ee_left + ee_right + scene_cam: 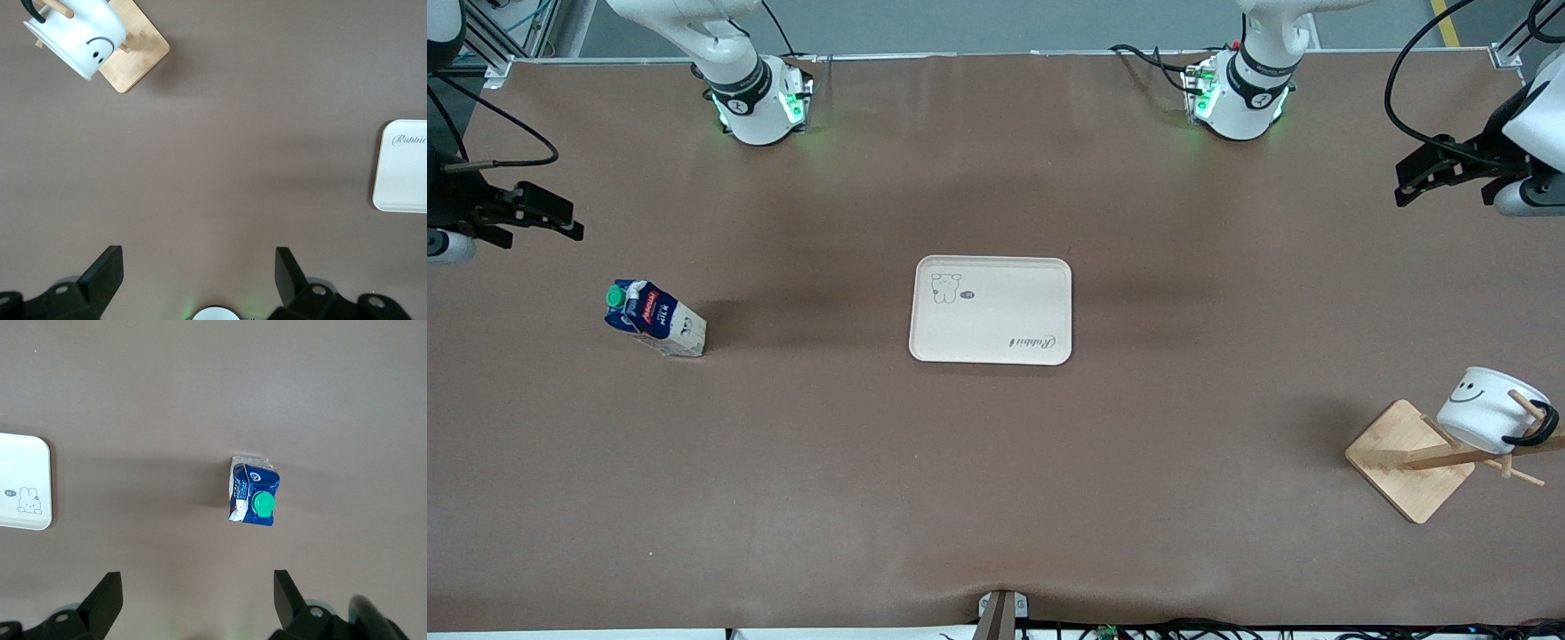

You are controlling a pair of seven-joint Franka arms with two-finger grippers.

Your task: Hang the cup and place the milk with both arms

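Both grippers open, cup hanging on rack, partly cropped.

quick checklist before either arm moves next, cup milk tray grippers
1. Cup hung on the wooden rack by its handle: ok.
2. Milk upright on the table toward the right arm's end, not on the tray: not ok.
3. Tray bare, room for the milk: ok.
4. Right gripper open, holding nothing, above the table with the milk in its wrist view: ok.
5. Left gripper open, holding nothing, clear of the cup: ok.
6. Rack steady under the cup: ok.
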